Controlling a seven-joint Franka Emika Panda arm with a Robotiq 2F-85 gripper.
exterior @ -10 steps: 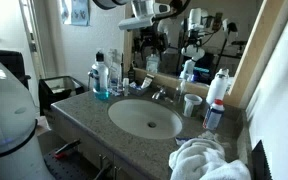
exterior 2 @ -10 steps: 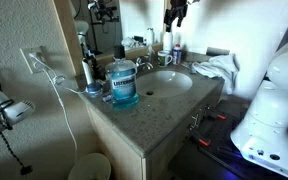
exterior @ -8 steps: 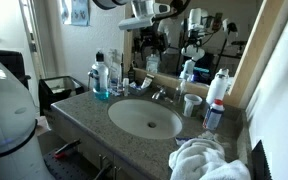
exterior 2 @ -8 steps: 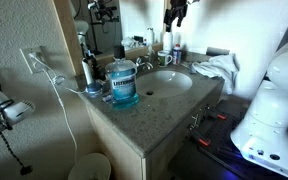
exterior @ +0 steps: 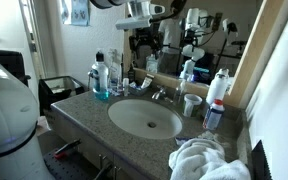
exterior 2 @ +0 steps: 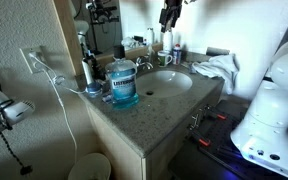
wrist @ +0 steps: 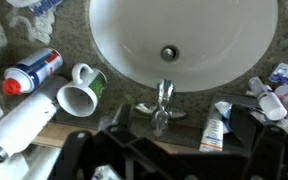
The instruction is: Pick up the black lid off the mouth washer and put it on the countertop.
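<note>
The mouth washer stands at the counter's far left corner, and near the front in an exterior view. It is clear, with light-blue liquid low down. A small dark cap, the black lid, seems to sit on its neck, too small to tell surely. My gripper hangs high above the faucet, well away from the bottle, and also shows in an exterior view. In the wrist view its dark fingers are apart and empty over the faucet. The speckled countertop holds an oval white sink.
A white mug, a red-capped can, a white bottle and a tube crowd the back edge. A white towel lies at one end. White bottles stand by the mirror. A hair dryer hangs on the wall.
My gripper has shifted slightly sideways, still high above the faucet. Nothing on the counter has moved.
</note>
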